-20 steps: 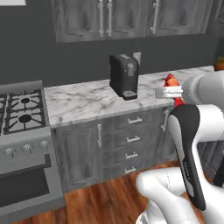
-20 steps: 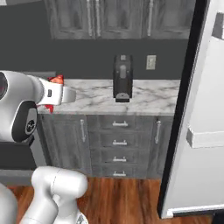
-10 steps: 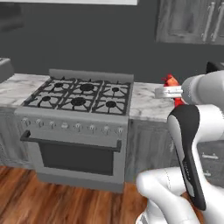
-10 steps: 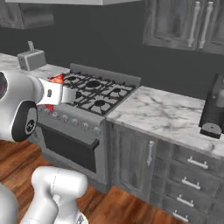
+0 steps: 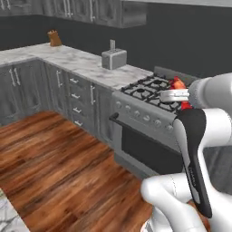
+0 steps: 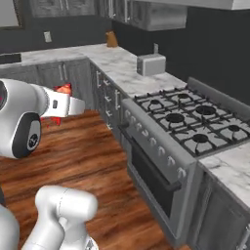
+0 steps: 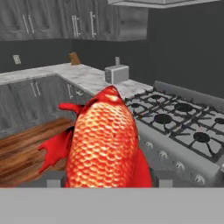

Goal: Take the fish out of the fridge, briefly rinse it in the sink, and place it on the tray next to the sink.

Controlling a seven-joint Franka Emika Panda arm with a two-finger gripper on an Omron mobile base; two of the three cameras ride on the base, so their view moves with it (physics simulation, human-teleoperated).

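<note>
The red-orange fish [image 7: 105, 140] fills the middle of the hand view, scales toward the camera, held between my gripper's [image 7: 111, 180] fingers. In the left base view the fish [image 5: 177, 84] sticks out above and below the gripper [image 5: 176, 95], which hangs level with the stove top. From the right base view the fish [image 6: 62, 89] shows red at the gripper [image 6: 66, 105] over the wooden floor. The gripper is shut on the fish. The fridge and the tray are out of view.
A gas stove [image 5: 154, 90] [image 6: 195, 117] with an oven door stands ahead. A marble counter [image 5: 77, 61] runs left of it with a toaster [image 5: 113, 59] [image 6: 150, 64] and a knife block [image 5: 55, 39]. Wooden floor [image 5: 59, 158] lies open to the left.
The whole scene has swept sideways as the base moved: the counter with the dark machine gave way to the stove, then the corner counter. The fish stays in the gripper.
</note>
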